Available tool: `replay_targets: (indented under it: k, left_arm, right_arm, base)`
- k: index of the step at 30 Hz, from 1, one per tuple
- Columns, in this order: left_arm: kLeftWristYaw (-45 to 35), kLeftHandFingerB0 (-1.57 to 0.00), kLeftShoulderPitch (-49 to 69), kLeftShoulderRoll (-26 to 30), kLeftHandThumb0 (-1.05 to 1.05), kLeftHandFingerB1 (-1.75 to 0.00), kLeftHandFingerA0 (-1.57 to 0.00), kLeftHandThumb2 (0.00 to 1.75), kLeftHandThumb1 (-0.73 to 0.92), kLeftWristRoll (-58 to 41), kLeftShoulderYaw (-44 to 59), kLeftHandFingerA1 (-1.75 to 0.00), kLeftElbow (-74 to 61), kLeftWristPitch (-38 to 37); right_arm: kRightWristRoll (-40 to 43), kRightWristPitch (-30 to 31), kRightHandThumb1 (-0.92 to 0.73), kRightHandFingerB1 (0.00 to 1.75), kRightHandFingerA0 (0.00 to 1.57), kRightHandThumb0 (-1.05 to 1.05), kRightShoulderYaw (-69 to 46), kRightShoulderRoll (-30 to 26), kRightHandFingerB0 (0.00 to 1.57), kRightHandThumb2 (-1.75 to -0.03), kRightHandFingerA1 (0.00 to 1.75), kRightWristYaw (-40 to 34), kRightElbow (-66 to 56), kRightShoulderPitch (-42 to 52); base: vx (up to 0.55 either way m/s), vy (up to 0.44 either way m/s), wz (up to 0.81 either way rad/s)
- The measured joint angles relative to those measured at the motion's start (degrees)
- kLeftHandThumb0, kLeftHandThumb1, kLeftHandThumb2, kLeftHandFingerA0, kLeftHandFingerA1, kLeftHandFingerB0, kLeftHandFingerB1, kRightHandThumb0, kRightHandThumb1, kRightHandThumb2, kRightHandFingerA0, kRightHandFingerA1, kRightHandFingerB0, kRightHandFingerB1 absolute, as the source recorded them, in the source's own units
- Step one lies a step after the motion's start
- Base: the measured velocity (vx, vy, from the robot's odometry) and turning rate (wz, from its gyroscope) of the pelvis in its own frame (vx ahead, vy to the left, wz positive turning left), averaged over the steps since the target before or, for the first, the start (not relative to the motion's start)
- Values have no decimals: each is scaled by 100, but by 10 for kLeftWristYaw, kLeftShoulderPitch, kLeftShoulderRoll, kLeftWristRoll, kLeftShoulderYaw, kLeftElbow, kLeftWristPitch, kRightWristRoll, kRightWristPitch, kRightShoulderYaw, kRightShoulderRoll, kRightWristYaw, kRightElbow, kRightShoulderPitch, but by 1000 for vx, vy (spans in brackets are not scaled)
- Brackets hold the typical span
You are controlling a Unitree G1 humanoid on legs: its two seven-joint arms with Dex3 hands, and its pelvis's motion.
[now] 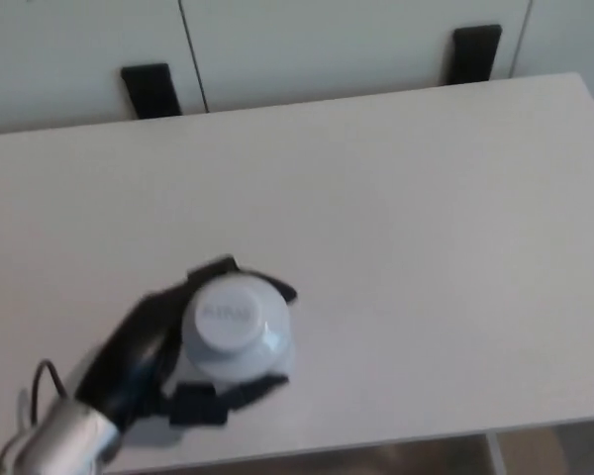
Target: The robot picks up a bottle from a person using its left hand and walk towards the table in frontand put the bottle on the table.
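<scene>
- You're looking almost straight down on the bottle [236,341]: its round white cap [228,315] faces the camera, low in the head view and left of centre
- The left robot hand [139,344] is wrapped around the bottle body and gripping it
- One black finger [218,269] curls round the far side just behind the cap, and another [213,404] hooks the near side below it
- The palm sits against the bottle's left side; the silver forearm [64,437] enters from the bottom-left corner with a thin dark cable [46,374] looping beside it
- The bottle is over the pale tabletop [426,247], near its front edge
- You can't tell from this angle whether the base touches the surface
- The hand and bottle are a little blurred; cap lettering is unreadable
- Two black blocks [150,89] [475,51] stand at the tabletop's far edge, against pale panels [327,40]
</scene>
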Motion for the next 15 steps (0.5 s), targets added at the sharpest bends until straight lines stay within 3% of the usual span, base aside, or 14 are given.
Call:
replay_targets:
  k: [7, 15]
  left_arm:
    - [12, -73, -71, -5, -28, -113, -109, 67, 83, 5, 20, -142, 70, 8]
    - [25, -75, -109, -8, -28, -111, -107, 68, 82, 18, 20, -145, 117, 20]
  right_arm:
    - [1, 1, -73, 40, 62, -44, 1, 4, 55, -62, 44, 3, 0, -3]
    - [1, 2, -72, 40, 62, -44, 2, 4, 54, -62, 44, 7, -1, -9]
  base:
    - [65, 173, 5]
    - [4, 13, 4]
